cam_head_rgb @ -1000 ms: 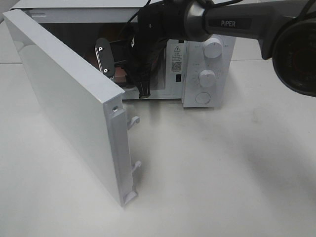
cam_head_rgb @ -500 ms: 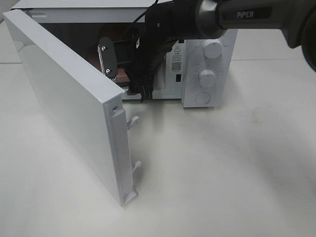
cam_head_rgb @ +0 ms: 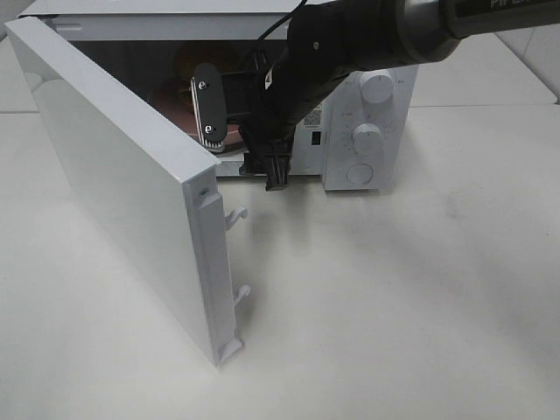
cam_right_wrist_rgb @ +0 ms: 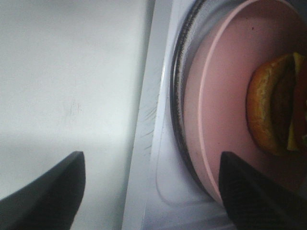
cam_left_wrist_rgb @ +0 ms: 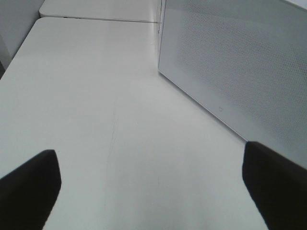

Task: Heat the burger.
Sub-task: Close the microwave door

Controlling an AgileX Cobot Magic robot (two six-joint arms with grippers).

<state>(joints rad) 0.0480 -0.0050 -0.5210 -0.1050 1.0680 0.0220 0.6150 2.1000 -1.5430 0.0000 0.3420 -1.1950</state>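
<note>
I'm looking at a plain white table (cam_head_rgb: 394,306), and a white microwave (cam_head_rgb: 367,131) stands on it toward the far edge. Its door (cam_head_rgb: 122,175) is swung wide open, reaching out over the tabletop on the left.

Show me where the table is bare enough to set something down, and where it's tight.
Widest free patch: the table in front of the microwave, right of its open door. A narrower strip lies left of the door. Crowded: the microwave mouth, where the open right gripper hangs by the pink plate carrying the burger.
</note>
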